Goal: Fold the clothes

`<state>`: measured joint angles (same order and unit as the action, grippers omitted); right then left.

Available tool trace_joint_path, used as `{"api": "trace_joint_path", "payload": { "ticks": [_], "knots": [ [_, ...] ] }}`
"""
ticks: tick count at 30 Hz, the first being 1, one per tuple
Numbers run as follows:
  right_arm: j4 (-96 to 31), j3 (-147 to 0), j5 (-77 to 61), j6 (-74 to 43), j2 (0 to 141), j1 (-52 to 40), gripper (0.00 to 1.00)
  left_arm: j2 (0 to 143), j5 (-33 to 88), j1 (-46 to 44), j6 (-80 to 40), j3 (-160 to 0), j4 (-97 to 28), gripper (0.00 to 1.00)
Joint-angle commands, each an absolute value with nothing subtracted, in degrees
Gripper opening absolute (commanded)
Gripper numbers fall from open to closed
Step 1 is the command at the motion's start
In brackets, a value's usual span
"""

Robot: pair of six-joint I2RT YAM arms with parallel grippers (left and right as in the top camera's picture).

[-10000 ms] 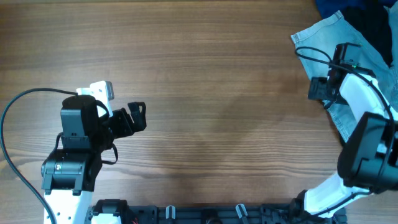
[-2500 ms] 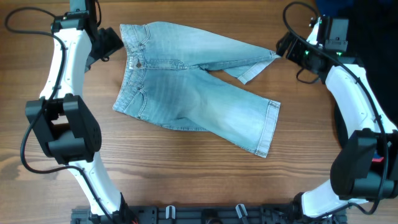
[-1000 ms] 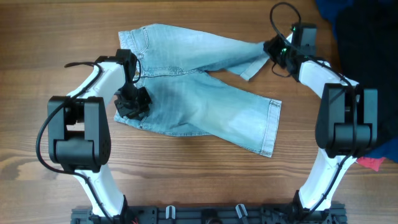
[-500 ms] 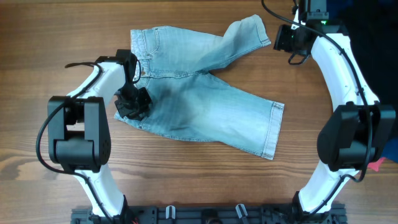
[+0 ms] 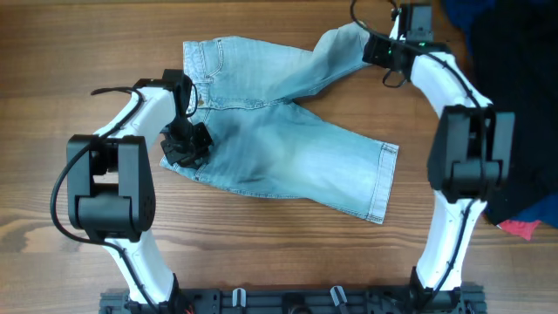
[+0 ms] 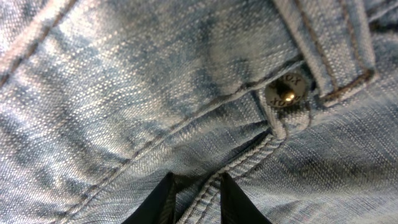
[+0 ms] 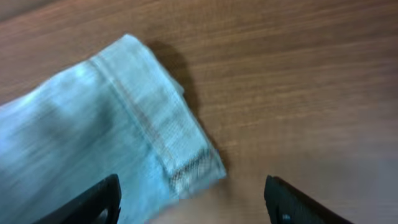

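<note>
Across the surface [image 5: 87, 52], the denim shorts [image 5: 279, 157] are laid leftward from the spread right hand [image 5: 377, 51], nearest one leg hem, the left hand [image 5: 185, 146] part open over their seam.

We see a wooden table [image 5: 288, 262] bearing light blue denim shorts [image 5: 279, 148]. To the right of the shorts lie a dark cloth pile [image 5: 527, 87] and, lower, a small pink-red cloth [image 5: 521, 229].
</note>
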<state>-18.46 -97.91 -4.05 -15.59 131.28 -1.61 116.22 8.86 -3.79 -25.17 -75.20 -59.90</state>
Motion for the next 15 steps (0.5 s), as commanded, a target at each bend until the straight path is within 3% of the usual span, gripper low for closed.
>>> {"api": "trace_joint_path", "payload": {
  "ticks": [1,3,4,5,6,9,12,15],
  "knots": [
    [-15.3,-97.7,-5.0,-16.6,136.0,-2.4,0.75,120.9,6.2,-4.3,-25.9,-71.1,-60.0,0.24],
    [-14.9,-97.7,-4.7,-16.5,137.9,-2.6,0.63,120.9,6.2,-4.3,-26.0,-71.1,-60.0,0.24],
    [-15.3,-97.7,-4.1,-16.5,138.0,-2.7,0.50,120.9,6.2,-4.3,-25.9,-71.1,-60.0,0.24],
    [-16.6,-97.7,-1.7,-16.5,138.0,-2.7,0.24,120.9,6.2,-4.3,-25.9,-71.1,-60.0,0.24],
    [-18.5,-97.7,1.7,-16.7,138.0,-2.7,0.13,120.9,6.2,-4.3,-25.9,-71.1,-60.0,0.24],
    [-25.2,-97.7,11.4,-16.5,138.0,-2.5,0.04,120.9,6.2,-4.3,-25.9,-71.1,-60.0,0.24],
    [-32.8,-97.7,19.9,-17.3,138.0,-2.2,0.04,120.9,6.2,-4.3,-25.9,-71.1,-60.0,0.24],
    [-44.6,-97.7,27.5,-25.5,135.7,-0.6,0.04,120.9,6.2,-4.3,-25.9,-71.1,-60.0,0.24]
  ]
}}
